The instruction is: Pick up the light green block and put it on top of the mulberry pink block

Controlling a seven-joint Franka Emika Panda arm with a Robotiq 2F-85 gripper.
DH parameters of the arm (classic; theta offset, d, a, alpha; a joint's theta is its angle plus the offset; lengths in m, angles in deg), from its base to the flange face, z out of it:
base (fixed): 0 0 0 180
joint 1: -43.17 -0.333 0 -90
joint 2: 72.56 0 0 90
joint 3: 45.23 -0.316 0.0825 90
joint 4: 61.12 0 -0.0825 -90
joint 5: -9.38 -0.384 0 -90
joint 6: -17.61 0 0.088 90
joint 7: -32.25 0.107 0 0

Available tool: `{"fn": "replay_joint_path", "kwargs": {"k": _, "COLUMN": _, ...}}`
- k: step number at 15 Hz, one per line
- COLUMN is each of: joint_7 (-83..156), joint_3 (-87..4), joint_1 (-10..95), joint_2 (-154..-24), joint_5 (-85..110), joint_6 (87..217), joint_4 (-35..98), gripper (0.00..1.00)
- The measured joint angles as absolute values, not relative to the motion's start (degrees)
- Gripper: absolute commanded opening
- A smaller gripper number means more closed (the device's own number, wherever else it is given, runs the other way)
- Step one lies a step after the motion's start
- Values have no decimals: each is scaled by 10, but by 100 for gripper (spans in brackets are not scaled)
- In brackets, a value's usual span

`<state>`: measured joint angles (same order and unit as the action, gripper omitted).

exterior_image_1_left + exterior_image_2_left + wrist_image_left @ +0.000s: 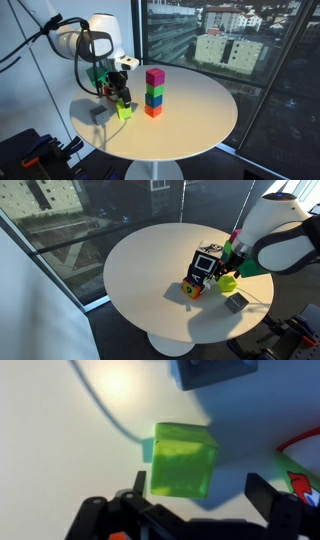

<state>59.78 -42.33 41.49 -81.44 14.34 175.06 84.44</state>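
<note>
Light green block point(183, 460) flat on table point(60, 450), equal-sided cube turned slightly askew, fingers point(268, 497) spread apart on either side

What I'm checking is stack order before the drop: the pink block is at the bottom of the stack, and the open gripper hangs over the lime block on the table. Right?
No. The mulberry pink block is at the top of the stack, not the bottom; an exterior view shows it. The rest stands: the open gripper hangs over the light green block on the table.
</note>
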Motion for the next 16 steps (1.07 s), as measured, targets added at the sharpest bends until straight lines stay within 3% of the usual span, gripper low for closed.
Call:
{"fn": "replay_joint_path", "kwargs": {"k": 14, "joint_7": 648, "joint_3": -380, "joint_1": 388, "joint_2": -835, "joint_5": 192, "joint_6": 1751, "joint_4": 836, "gripper": 100}}
{"fn": "replay_joint_path", "kwargs": {"k": 15, "joint_7": 648, "joint_3": -379, "joint_1": 387, "joint_2": -837, "joint_5": 192, "joint_6": 1751, "joint_4": 836, "gripper": 82}}
{"fn": "replay_joint_path", "kwargs": {"k": 16, "joint_7": 648, "joint_3": -378, "joint_1": 386, "joint_2": -839, "joint_5": 192, "joint_6": 1751, "joint_4": 836, "gripper": 75}}
